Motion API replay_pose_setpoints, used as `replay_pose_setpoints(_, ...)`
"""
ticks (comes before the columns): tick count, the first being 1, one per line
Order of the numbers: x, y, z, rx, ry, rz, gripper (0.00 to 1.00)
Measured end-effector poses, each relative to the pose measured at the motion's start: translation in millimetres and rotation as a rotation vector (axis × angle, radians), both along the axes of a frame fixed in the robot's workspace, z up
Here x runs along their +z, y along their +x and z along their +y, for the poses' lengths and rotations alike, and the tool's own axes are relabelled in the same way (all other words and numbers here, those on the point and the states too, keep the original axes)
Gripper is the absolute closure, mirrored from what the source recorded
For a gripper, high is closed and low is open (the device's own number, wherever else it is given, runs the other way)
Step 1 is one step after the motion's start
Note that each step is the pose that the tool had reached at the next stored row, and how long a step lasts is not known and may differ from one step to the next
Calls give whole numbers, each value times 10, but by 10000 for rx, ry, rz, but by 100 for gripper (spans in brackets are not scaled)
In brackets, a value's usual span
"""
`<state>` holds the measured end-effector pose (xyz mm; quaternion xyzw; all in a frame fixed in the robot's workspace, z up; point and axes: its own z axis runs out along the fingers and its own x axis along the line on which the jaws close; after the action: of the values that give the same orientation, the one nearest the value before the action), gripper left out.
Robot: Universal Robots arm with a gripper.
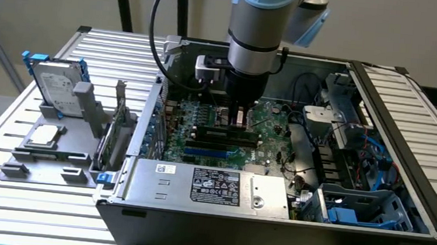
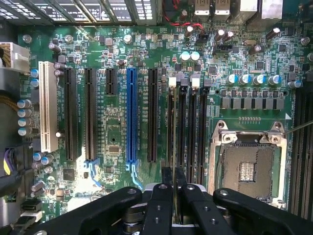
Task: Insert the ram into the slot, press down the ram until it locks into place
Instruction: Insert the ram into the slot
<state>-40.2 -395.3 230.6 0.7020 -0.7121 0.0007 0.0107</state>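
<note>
My gripper [image 2: 173, 188] reaches down into the open computer case [image 1: 376, 100], over the large green motherboard [image 2: 117, 137]. Its two black fingers [image 2: 166, 196] stand close together, shut on the ram [image 2: 173, 147]. I see the ram edge-on as a thin strip running away from the fingertips. It lies along the slot [image 2: 172, 82], the outermost of several parallel black sockets with white and black end clips. I cannot tell how deep it sits. In the exterior view the gripper [image 1: 240, 117] stands upright over the long dark sockets [image 1: 225, 136].
A blue socket [image 2: 131, 117] and black expansion sockets lie beside the ram sockets, and the open CPU socket [image 2: 247, 166] is on the other side. The silver power supply [image 1: 206, 186] fills the case's front left. A hard drive [image 1: 53, 83] stands outside at the exterior view's left.
</note>
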Motion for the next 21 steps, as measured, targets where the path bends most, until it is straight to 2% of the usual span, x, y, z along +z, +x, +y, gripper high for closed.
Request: replay_pose_setpoints(21,-27,0,-7,8,-3,1,87)
